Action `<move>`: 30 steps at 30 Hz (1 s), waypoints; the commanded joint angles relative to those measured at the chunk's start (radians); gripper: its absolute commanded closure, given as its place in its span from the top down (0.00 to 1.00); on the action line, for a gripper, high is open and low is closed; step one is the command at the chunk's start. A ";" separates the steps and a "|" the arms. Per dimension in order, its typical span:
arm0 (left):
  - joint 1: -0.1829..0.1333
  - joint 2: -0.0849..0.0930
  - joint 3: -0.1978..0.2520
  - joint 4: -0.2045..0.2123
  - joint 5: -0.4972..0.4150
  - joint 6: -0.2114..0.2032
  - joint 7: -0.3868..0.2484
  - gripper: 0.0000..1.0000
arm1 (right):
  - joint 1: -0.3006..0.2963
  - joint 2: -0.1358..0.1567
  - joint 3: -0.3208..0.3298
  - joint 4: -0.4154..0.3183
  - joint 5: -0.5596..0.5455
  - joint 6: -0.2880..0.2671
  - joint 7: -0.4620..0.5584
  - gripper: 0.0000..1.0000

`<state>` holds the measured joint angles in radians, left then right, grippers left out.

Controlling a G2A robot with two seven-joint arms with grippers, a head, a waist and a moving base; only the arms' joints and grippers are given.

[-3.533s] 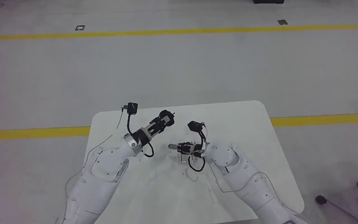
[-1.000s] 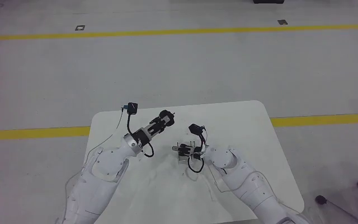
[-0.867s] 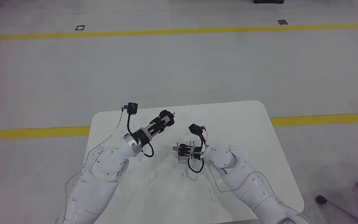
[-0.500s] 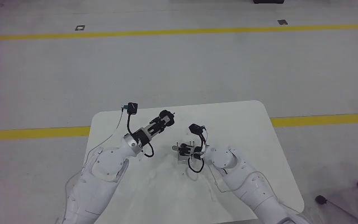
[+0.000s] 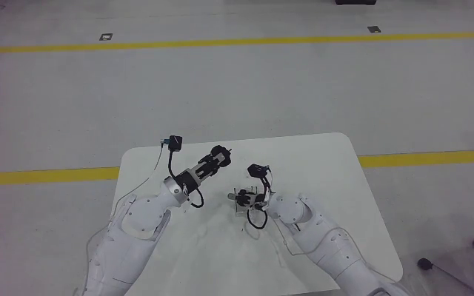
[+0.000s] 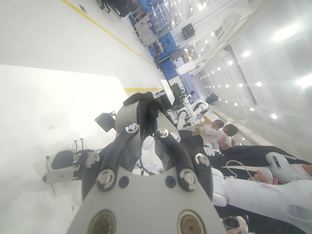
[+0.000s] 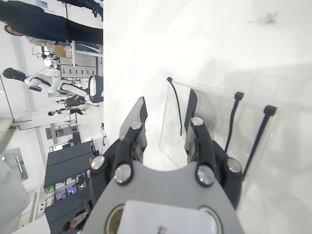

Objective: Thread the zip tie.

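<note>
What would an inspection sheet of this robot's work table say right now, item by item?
Surface: white table with rounded corners.
Job's things: three black zip ties stand upright in a clear holder near the table's middle.
Clutter: one small pale scrap lies on the table, apart from the holder.
Grippers: right pincer is open at the holder, with a finger on either side of one zip tie. Left pincer is shut, a little way from the holder; whether it holds anything cannot be told.
Cables: black cable loops hang at both wrists.
Surroundings: grey floor marked with yellow lines.
</note>
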<state>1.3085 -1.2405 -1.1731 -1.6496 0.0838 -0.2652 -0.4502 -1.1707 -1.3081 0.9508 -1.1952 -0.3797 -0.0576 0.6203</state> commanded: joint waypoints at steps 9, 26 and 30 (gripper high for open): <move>0.000 0.000 0.000 0.000 0.000 0.000 0.000 0.00 | 0.018 -0.009 -0.015 0.042 0.020 -0.020 -0.013 0.28; 0.000 0.000 0.000 0.000 0.000 0.000 0.000 0.00 | 0.021 -0.010 -0.010 0.057 0.037 -0.043 -0.015 0.10; 0.000 0.000 0.000 0.000 0.000 0.000 0.000 0.00 | 0.023 -0.011 -0.009 0.059 0.034 -0.043 -0.015 0.05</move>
<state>1.3085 -1.2405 -1.1731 -1.6496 0.0838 -0.2652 -0.4502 -1.1485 -1.3186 0.9415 -1.1368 -0.3450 -0.1007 0.6056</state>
